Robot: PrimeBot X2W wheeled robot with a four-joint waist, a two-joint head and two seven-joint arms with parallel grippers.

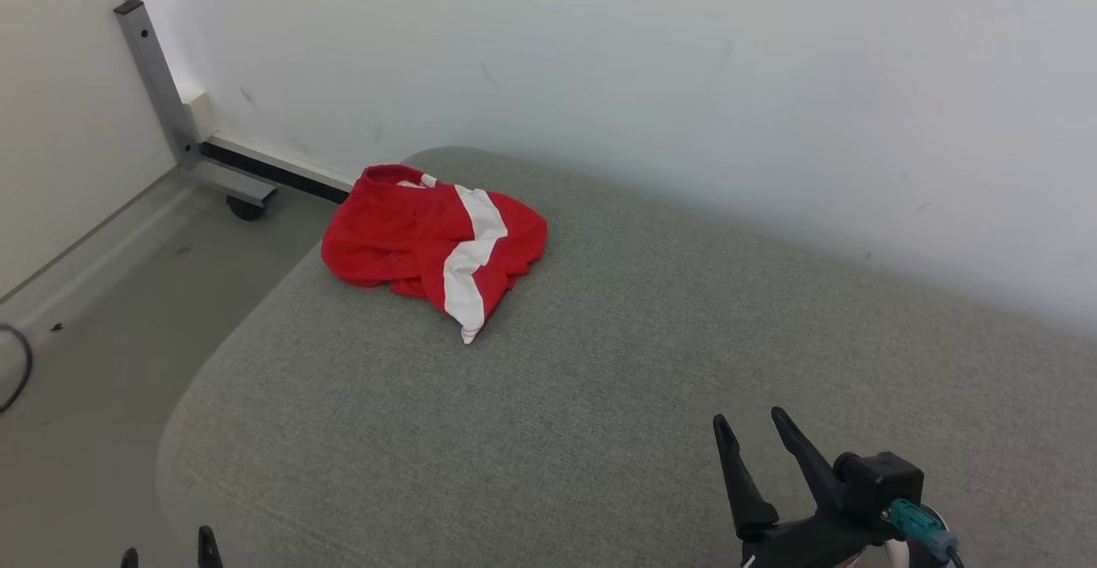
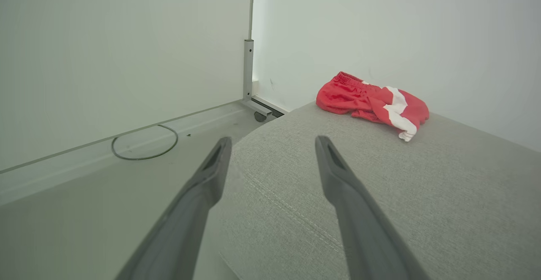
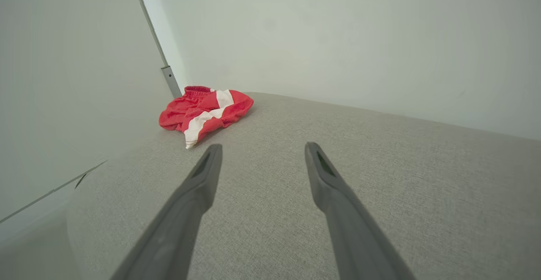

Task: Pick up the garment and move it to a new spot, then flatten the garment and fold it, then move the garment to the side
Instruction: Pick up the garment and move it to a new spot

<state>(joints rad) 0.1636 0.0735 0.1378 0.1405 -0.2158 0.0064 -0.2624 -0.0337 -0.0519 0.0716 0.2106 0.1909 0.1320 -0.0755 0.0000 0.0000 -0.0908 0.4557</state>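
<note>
Hovering with left end effector (image 2: 273, 141) and right end effector (image 1: 749, 418) spread, empty, well apart from crumpled garment (image 1: 433, 242) on cushion (image 1: 600, 379); pickup, flattening, folding all pending.

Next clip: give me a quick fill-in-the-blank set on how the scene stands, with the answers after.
1. The crumpled garment is ___ with a white stripe.
2. It lies at the far ___ end of the grey cushion in the head view.
3. The left gripper and right gripper both stand ___, holding nothing.
Missing: red; left; open.
</note>
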